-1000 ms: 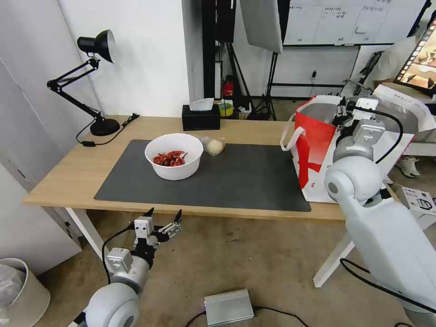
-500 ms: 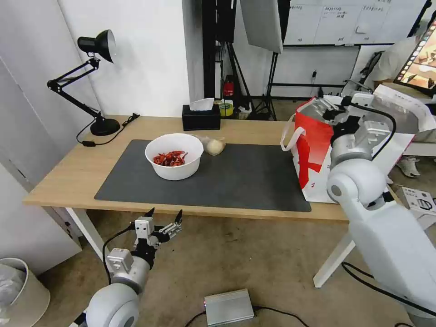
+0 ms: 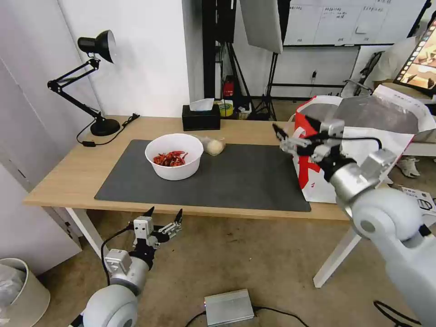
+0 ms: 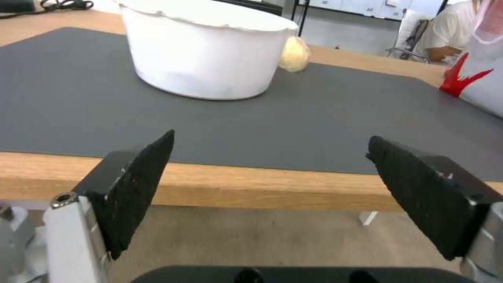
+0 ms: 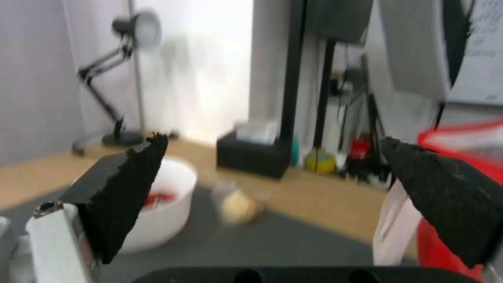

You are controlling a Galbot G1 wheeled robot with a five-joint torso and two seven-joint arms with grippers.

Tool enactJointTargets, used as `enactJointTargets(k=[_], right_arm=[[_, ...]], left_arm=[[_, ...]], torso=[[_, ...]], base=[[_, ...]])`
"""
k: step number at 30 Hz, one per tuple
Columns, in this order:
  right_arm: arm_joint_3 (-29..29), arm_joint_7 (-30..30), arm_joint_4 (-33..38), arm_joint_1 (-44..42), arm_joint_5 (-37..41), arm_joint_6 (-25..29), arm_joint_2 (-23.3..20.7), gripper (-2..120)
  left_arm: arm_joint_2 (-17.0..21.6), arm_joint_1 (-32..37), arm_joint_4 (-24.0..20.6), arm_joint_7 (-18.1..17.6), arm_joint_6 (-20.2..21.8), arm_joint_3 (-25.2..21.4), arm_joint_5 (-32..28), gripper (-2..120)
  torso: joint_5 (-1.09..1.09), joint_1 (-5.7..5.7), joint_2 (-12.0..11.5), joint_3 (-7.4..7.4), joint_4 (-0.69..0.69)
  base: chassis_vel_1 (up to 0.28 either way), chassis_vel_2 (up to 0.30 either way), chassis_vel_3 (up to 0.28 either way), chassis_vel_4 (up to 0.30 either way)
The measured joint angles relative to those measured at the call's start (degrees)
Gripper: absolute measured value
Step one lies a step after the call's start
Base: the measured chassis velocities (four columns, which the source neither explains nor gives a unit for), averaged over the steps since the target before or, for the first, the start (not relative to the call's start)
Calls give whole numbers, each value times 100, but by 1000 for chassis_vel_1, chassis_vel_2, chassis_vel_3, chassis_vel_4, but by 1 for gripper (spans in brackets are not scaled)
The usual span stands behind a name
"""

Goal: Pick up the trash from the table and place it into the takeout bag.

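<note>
At centre right of your head view, the right gripper (image 3: 294, 131) hangs with fingers spread and empty, just left of the takeout bag (image 3: 313, 156) standing on the table (image 3: 68, 172). Left of centre on the dark mat (image 3: 236, 179) you see the white bowl (image 3: 174, 156) of chilli scraps, the bagged bun (image 3: 214, 146) just beside it. Your left gripper (image 3: 164, 213) waits at lower left, fingers apart, below the table edge

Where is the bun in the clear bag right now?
In the head view the bagged bun lies on the dark mat, just right of the white bowl, before the black tissue box.
</note>
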Motion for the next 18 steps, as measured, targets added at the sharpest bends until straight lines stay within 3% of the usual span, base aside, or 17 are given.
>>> enactJointTargets(k=[10,18], right_arm=[[84,341,297,-598,-53,-1084,-2,100],[210,584,495,-1406,-43,-1219,190,100]], left_arm=[[21,29,-34,3,-37,-86,9,100],[23,60,-11,17,-72,-103,7,100]], torso=[[0,1,0,0,1],[1,0,-1,0,1]], base=[[0,0,0,0],[0,0,0,0]])
